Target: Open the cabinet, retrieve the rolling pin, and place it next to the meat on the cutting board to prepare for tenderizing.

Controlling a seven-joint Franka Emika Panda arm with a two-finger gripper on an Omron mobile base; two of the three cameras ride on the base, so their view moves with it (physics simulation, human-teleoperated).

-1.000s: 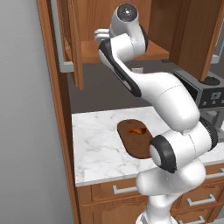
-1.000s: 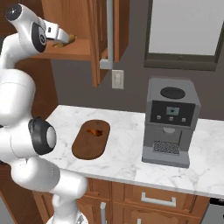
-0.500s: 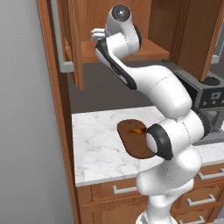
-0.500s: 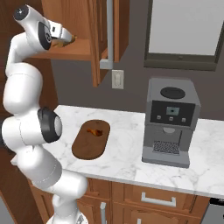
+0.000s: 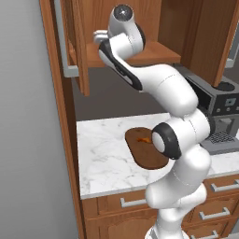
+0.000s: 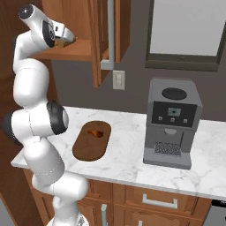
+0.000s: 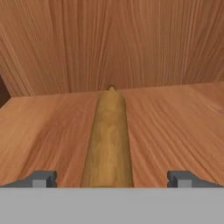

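Hand (image 7: 112, 179) reached into the open cabinet (image 5: 140, 28), fingertips (image 7: 41, 178) spread wide apart, one on each side of the rolling pin (image 7: 109, 140) without touching it. Rolling pin lying lengthwise on the cabinet shelf (image 7: 175, 127), pointing toward the back wall, near end between the fingertips. Seen from the hand only: the pin's far part and rounded far knob. From the right base view: hand (image 6: 66, 37) at the shelf's front edge, cabinet (image 6: 95, 39) door swung open, grey coffee machine (image 6: 172, 123) toward the right end of the desk (image 6: 128, 163). On the white marble desk, cutting board (image 6: 92, 140) near the left end, meat (image 6: 93, 132) on its far half. Left base view: cutting board (image 5: 140, 147), meat (image 5: 144, 139), wooden drawers (image 5: 126, 203) below, grey wall at left.
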